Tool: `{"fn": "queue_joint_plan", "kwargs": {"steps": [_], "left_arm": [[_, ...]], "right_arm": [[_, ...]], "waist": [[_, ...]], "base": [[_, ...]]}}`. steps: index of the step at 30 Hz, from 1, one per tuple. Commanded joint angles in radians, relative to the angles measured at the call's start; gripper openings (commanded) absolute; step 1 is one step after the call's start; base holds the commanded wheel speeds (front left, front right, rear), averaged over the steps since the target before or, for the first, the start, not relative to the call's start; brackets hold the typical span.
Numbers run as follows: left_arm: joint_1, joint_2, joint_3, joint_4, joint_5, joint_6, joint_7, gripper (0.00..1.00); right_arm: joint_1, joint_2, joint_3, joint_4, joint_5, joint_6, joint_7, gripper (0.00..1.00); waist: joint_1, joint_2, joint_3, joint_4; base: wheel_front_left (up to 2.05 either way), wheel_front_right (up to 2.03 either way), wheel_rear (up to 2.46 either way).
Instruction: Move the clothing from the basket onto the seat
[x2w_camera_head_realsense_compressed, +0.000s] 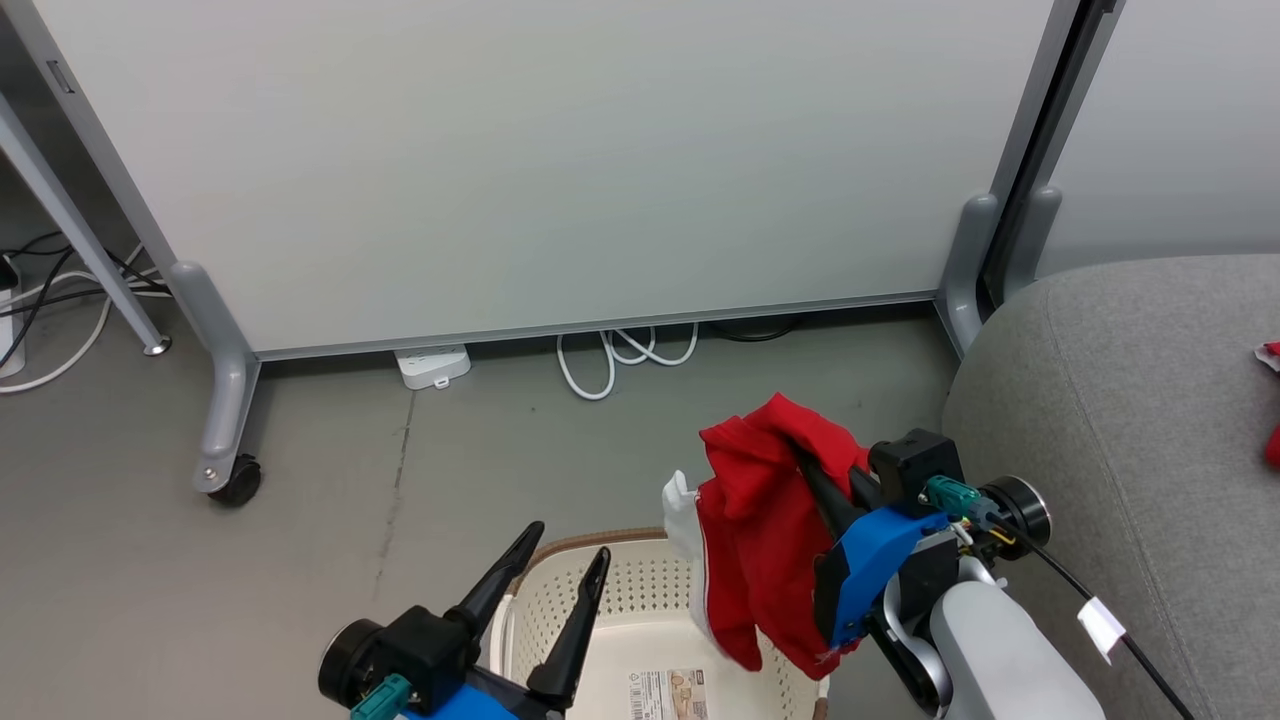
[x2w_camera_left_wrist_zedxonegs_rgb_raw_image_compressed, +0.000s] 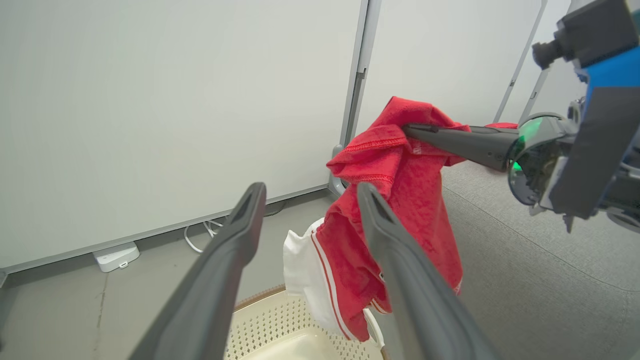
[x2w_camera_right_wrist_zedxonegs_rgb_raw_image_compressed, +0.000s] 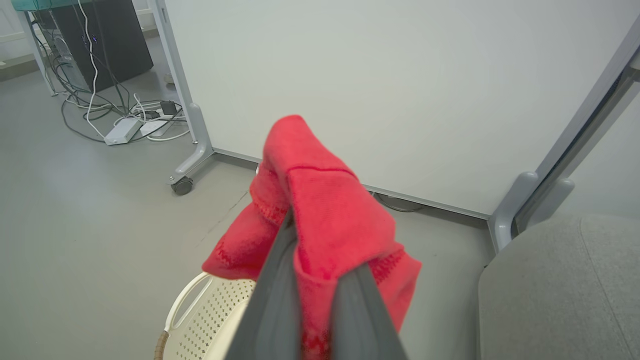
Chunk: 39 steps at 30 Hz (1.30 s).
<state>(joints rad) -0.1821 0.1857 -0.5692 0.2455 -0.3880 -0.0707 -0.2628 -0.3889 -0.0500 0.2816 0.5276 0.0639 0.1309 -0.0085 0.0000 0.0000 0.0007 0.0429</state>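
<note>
You had the right pincer (x2w_camera_head_realsense_compressed: 812, 478) clamped on the clothing (x2w_camera_head_realsense_compressed: 760, 540), dangling it above the basket (x2w_camera_head_realsense_compressed: 640, 595), probably to clear the rim heading for the seat (x2w_camera_head_realsense_compressed: 1130, 400) at 3 o'clock. The left pincer (x2w_camera_head_realsense_compressed: 568, 542) was spread apart, empty.

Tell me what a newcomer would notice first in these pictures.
The red garment with white trim, pinched in the shut right gripper, dangles above the cream basket at bottom centre. The open left gripper hovers lower left; the grey seat lies to the right.
</note>
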Motion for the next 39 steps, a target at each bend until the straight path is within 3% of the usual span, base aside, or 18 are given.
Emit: {"fn": "queue_joint_plan", "kwargs": {"steps": [1,9,19,29,39], "left_arm": [[0.018,-0.004,0.025,-0.006,0.013,-0.010,-0.003,1.00],[0.042,-0.030,0.104,-0.010,0.058,-0.035,-0.003,1.00],[0.053,-0.052,0.134,0.009,0.094,-0.055,-0.003,1.00],[0.029,-0.056,0.149,0.012,0.114,-0.058,-0.003,1.00],[0.021,-0.051,0.159,0.017,0.126,-0.060,-0.003,1.00]], "right_arm": [[0.005,-0.001,-0.002,-0.011,-0.004,0.000,0.003,0.00],[0.013,-0.001,0.003,-0.024,0.009,0.000,0.005,0.00],[0.008,-0.001,-0.002,-0.036,0.013,0.000,0.000,0.00],[-0.014,-0.001,0.005,-0.044,0.023,0.000,-0.003,0.00],[-0.024,-0.001,-0.003,-0.045,0.026,0.000,-0.012,0.00]], "waist": [[0.0000,0.0000,0.003,-0.002],[0.0000,0.0000,0.006,-0.019],[0.0000,0.0000,0.015,-0.069],[0.0000,0.0000,0.045,-0.205],[0.0000,0.0000,0.085,-0.394]], "base": [[0.00,0.00,0.00],[0.00,0.00,0.00],[0.00,0.00,0.00],[0.00,0.00,0.00],[0.00,0.00,0.00]]}}
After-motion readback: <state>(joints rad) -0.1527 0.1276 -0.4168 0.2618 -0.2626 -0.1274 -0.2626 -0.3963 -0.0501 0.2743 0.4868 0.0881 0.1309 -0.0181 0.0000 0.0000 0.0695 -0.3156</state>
